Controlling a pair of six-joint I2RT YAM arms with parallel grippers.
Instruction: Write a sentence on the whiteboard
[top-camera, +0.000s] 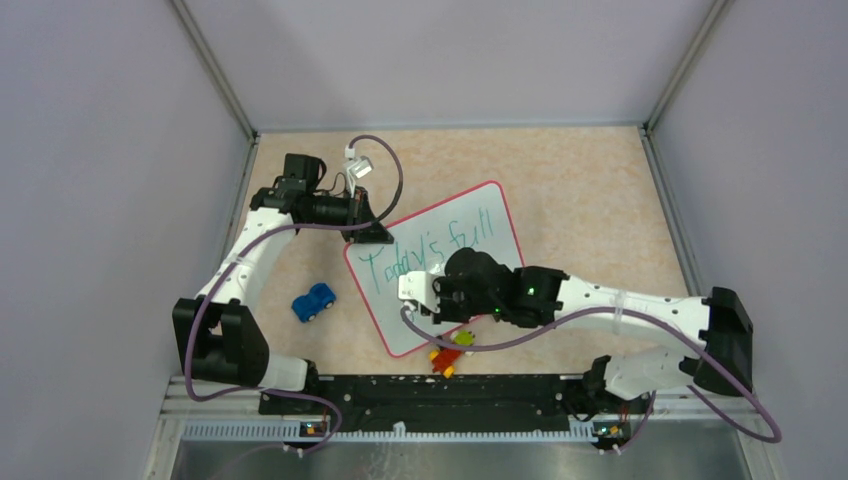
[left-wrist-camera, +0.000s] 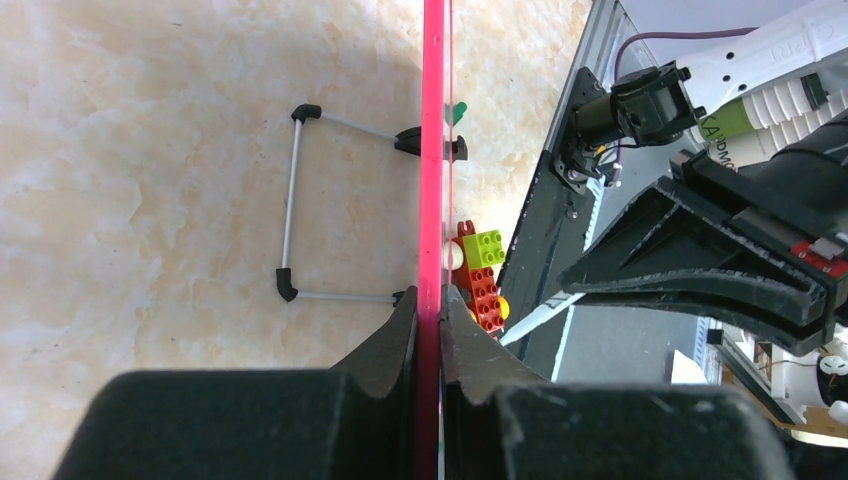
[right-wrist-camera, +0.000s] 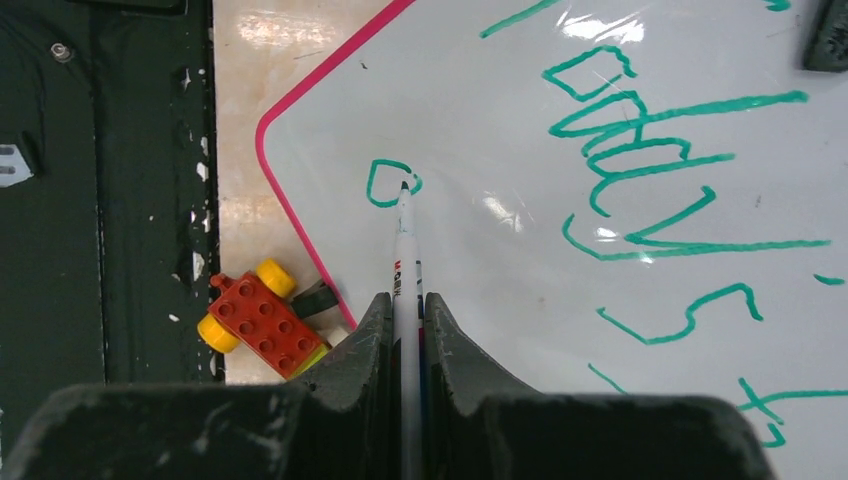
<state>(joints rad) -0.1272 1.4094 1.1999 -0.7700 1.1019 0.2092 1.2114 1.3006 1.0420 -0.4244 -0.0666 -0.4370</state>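
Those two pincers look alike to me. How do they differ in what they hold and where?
The left pincer clamps the whiteboard's pink rim, edge-on; the right pincer grips a marker, its tip on the board's face by a small green loop. The left sits at the board's left corner, the right over its near end. Both are black and shut.

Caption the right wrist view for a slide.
Right gripper shut on a marker, tip on the whiteboard at a green loop near the sentence; a brick toy lies beside the board's corner.
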